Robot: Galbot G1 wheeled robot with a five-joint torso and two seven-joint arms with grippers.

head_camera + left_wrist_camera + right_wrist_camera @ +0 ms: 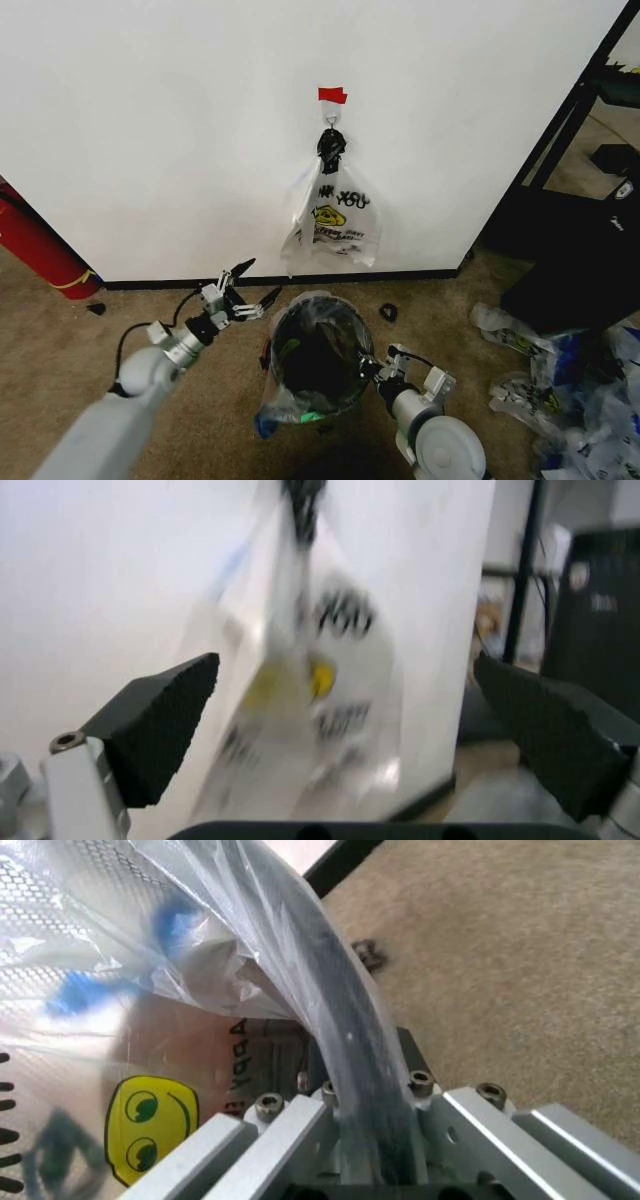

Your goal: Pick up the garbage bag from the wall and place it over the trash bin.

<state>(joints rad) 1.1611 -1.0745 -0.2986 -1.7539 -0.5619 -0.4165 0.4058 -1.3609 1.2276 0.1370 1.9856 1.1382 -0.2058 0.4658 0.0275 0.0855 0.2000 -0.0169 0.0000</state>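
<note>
The trash bin [355, 325], black mesh, stands on the carpet below the wall [150, 120]. The garbage bag [272, 405], thin clear plastic with blue patches, is draped over its rim and down its sides. My right gripper [368, 368] is at the bin's right rim, shut on the black rim [345, 1027] with the garbage bag's [170, 922] plastic over it. My left gripper [258, 282] hovers open just left of the bin, holding nothing. A clear bag with a smiley face [335, 215] hangs from the hook [331, 118], straight ahead of my left gripper [345, 667].
A red tape strip [332, 95] marks the wall above the hook. A red cylinder [40, 250] leans at the left. A pile of plastic bags [570, 385] lies on the carpet at the right, beside black furniture [580, 240]. A small dark object [388, 312] lies behind the bin.
</note>
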